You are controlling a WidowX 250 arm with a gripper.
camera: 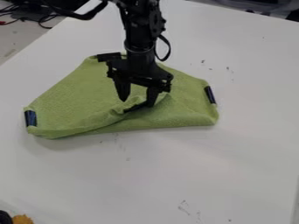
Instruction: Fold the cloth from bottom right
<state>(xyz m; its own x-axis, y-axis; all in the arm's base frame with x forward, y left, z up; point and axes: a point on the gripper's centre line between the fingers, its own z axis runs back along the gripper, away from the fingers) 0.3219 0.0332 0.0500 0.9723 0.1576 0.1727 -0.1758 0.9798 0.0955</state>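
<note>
We saw the green cloth [76, 98] lying mid-worktop, in the upper half of the view, its lower edge folded inward. The fold's long line ran across the view, rising gently toward the right. The turned-in corner, with its dark tape [136, 107], pointed up into the middle of the cloth, and it was this corner that mattered to us: it lay right under the claw [137, 99], closest to the fingertip on the view's right. The claw hung down over it, spread wide, with the fingers well apart.

Beyond the cloth's edges, the white worktop [158, 175] stretched toward us. We judged the fold mostly made and the likely next step a lift away from the corner, going straight up, since a sideways drift toward the lower edge could have snagged the flap and pulled it loose.
</note>
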